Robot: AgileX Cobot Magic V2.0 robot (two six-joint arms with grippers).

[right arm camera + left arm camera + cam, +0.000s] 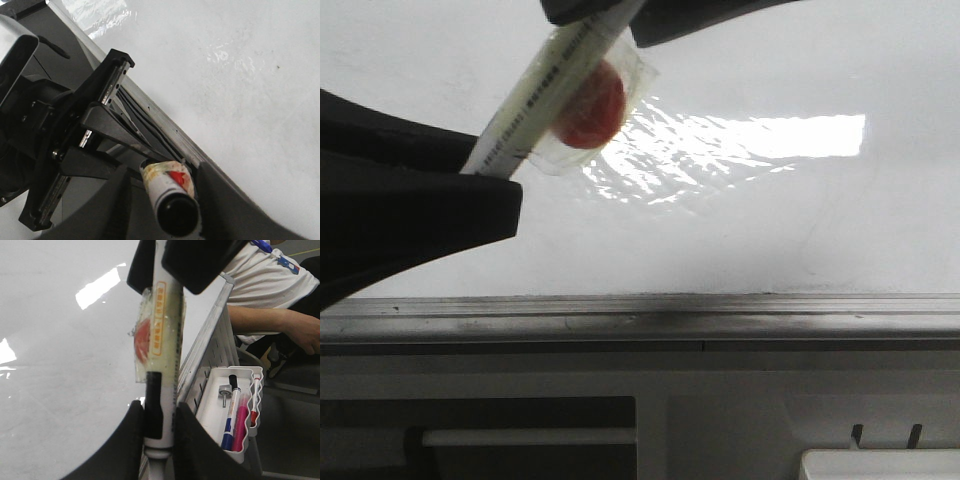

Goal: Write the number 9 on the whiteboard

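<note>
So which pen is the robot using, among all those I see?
Start at the large glossy whiteboard; over it the left gripper and right gripper clamp one cream-white marker. Unlike the pens in the white tray alongside, it wears a round red sticker under clear tape.

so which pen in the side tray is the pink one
The fat pink marker, lying between the blue-capped pen and the thin red pen.

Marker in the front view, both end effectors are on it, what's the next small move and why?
Probably pull apart along the marker to uncap it: left end effector and right end effector each grip one end, and the whiteboard shows no stroke.
</note>
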